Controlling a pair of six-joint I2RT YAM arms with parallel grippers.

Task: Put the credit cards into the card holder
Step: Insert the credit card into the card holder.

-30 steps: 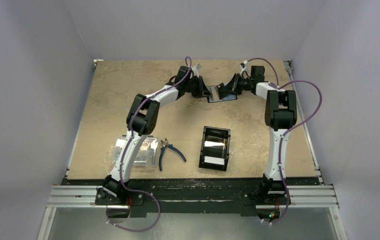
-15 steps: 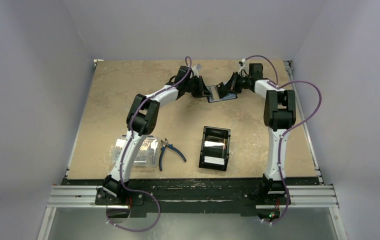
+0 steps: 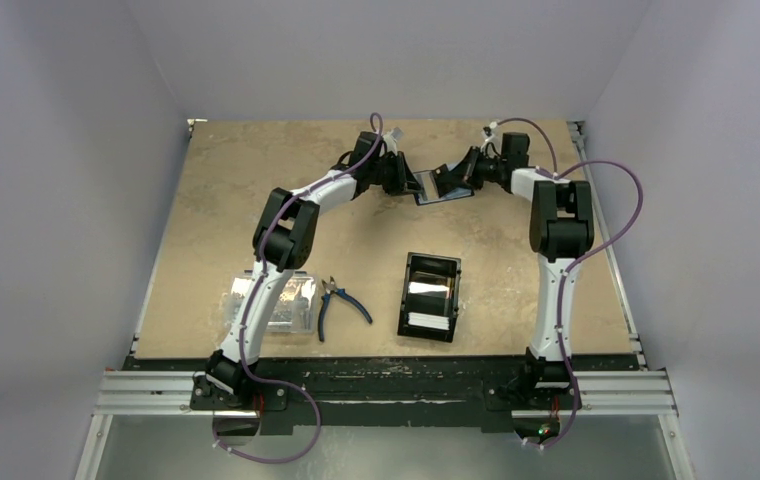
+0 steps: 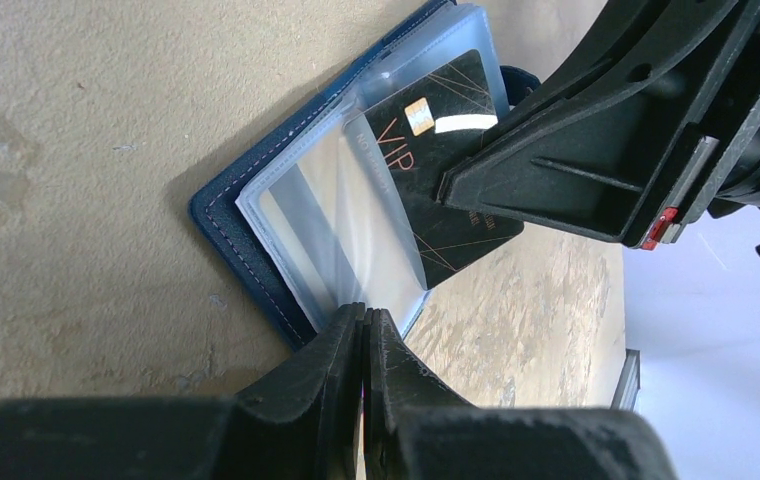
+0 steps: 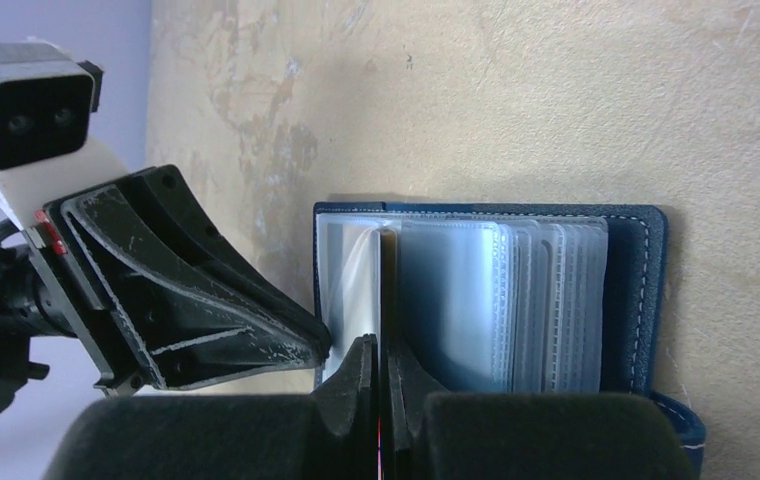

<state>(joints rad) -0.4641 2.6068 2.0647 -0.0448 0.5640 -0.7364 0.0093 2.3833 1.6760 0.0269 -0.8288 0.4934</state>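
Tan table (image 3: 256, 200), far end: navy card holder (image 4: 256, 240) lies open, left hand (image 4: 364, 330) clenched on the edge of a clear sleeve (image 4: 336, 230) (limp, likely slippery), right hand (image 5: 378, 365) grasping the thin, probably stiff black VIP card (image 4: 446, 200) by its outer edge, partly pocketed.

Overhead camera looks down; wrist cameras closely share the card holder (image 4: 218, 215)
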